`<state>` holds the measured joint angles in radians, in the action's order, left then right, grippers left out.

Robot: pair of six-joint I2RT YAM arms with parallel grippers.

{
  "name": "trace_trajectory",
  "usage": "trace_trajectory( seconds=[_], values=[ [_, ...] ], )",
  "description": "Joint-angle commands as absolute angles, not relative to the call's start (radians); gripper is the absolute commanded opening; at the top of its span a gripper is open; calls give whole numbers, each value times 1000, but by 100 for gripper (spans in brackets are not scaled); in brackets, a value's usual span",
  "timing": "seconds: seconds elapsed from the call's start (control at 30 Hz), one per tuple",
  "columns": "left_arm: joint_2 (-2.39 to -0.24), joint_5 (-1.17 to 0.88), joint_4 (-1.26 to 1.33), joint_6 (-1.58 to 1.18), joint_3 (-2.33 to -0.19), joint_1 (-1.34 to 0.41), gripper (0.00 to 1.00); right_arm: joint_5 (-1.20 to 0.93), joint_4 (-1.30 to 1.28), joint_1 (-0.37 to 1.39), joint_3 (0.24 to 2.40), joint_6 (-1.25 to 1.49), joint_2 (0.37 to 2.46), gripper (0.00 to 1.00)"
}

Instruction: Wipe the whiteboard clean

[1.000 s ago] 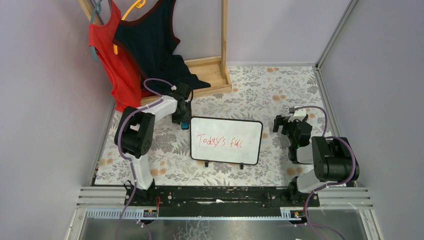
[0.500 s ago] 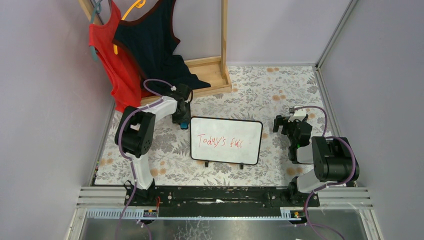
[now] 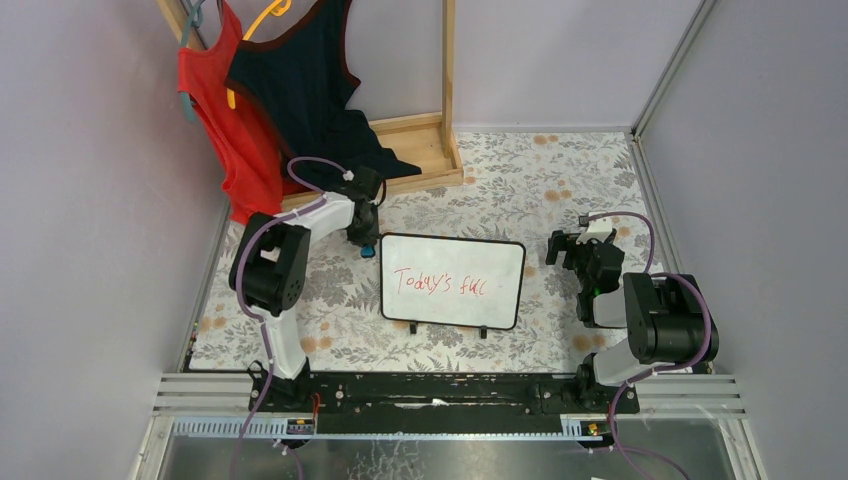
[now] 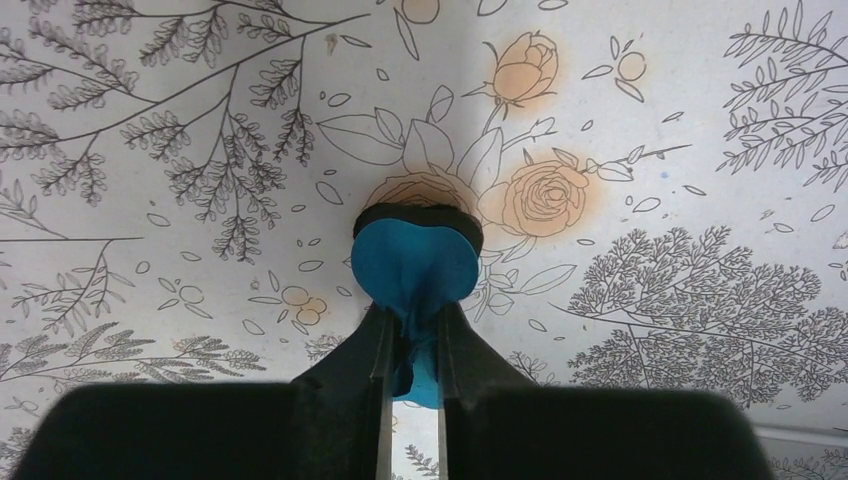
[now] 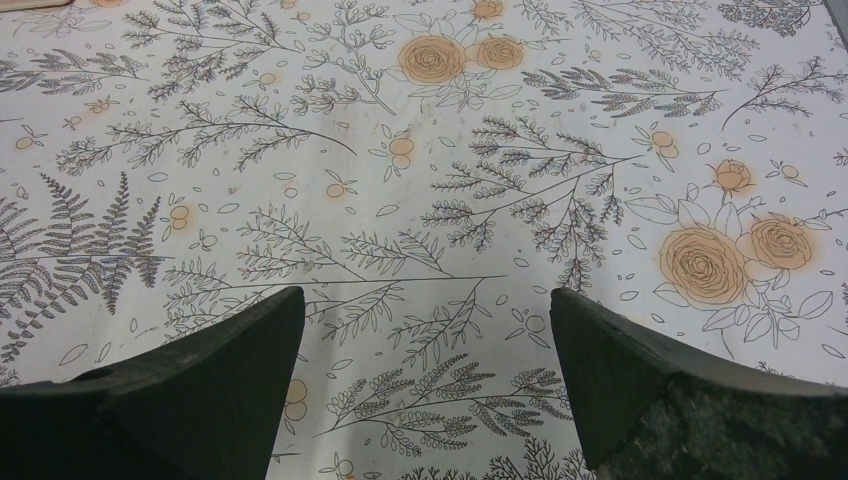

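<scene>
The whiteboard [image 3: 452, 281] lies flat in the middle of the table, black-framed, with red handwriting across it. Just off its top left corner my left gripper [image 3: 368, 243] is shut on a small blue-and-black eraser [image 3: 370, 251]. In the left wrist view the eraser [image 4: 414, 262] is squeezed between the two fingers of the left gripper [image 4: 412, 320], its blue top bulging out ahead of them and its black underside toward the cloth. Right of the board, clear of it, my right gripper [image 3: 561, 247] stands open; the right wrist view shows the right gripper [image 5: 425, 320] with only floral cloth between its fingers.
A wooden rack [image 3: 428, 140] with a red top [image 3: 215, 120] and a dark top [image 3: 300, 90] hanging on it stands at the back left, close behind the left arm. Pale lavender walls enclose the floral tablecloth [image 3: 560, 170] on three sides.
The left gripper has closed on the eraser. Neither arm has visibly shifted, and the board and its writing look the same.
</scene>
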<state>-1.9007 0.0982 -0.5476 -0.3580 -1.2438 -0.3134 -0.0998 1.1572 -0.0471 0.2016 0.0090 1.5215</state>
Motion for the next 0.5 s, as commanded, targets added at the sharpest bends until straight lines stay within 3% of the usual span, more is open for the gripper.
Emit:
trace_trajectory(
  seconds=[0.0, 0.47],
  values=[
    [-1820, 138, -535, -346, -1231, -305, 0, -115, 1216, -51, 222, 14, 1514, 99],
    [-1381, 115, -474, -362, -1065, -294, 0, -114, 1221, -51, 220, 12, 1514, 99]
  ],
)
